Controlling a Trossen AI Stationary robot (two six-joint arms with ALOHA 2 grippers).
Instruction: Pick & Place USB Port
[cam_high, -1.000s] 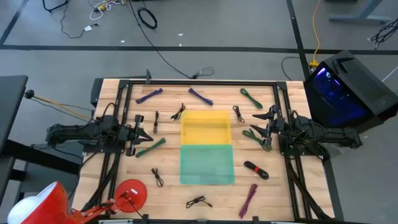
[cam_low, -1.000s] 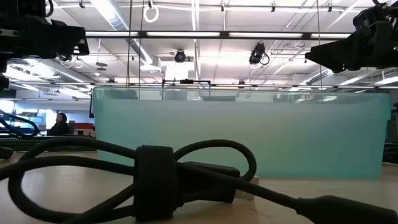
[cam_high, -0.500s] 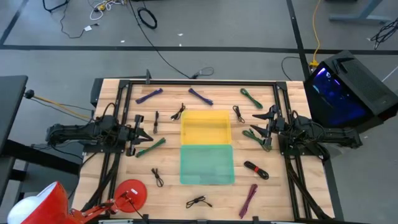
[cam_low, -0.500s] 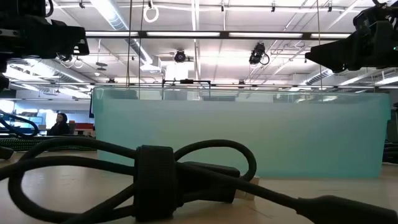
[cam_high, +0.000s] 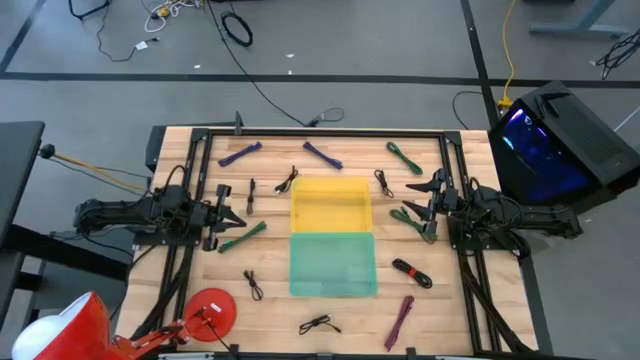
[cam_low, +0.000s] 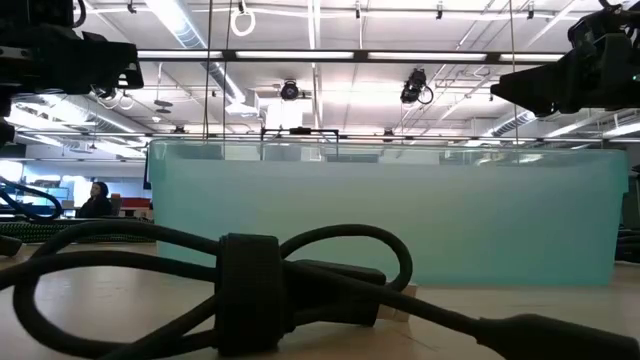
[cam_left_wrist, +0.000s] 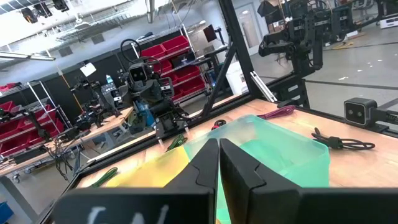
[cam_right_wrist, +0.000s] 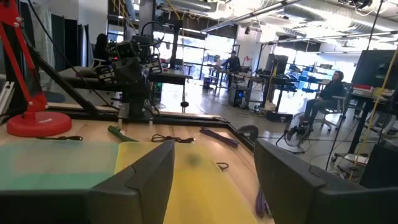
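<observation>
Several bundled cables lie flat on the wooden table around a yellow bin (cam_high: 331, 203) and a green bin (cam_high: 333, 263): black ones (cam_high: 252, 195), green ones (cam_high: 243, 236), purple ones (cam_high: 240, 153) and a red-and-black one (cam_high: 411, 272). My left gripper (cam_high: 240, 218) hovers left of the bins, shut and empty; its fingers meet in the left wrist view (cam_left_wrist: 219, 152). My right gripper (cam_high: 422, 210) hovers right of the bins over a green cable (cam_high: 410, 220), open and empty, as the right wrist view (cam_right_wrist: 214, 168) shows. A black cable bundle (cam_low: 250, 290) fills the foreground of the low view.
A black frame (cam_high: 320, 131) runs along the table's far edge and rails run down both sides. A red lamp base (cam_high: 210, 310) stands at the near left corner. A dark box with a blue light (cam_high: 560, 140) stands off the table's right side.
</observation>
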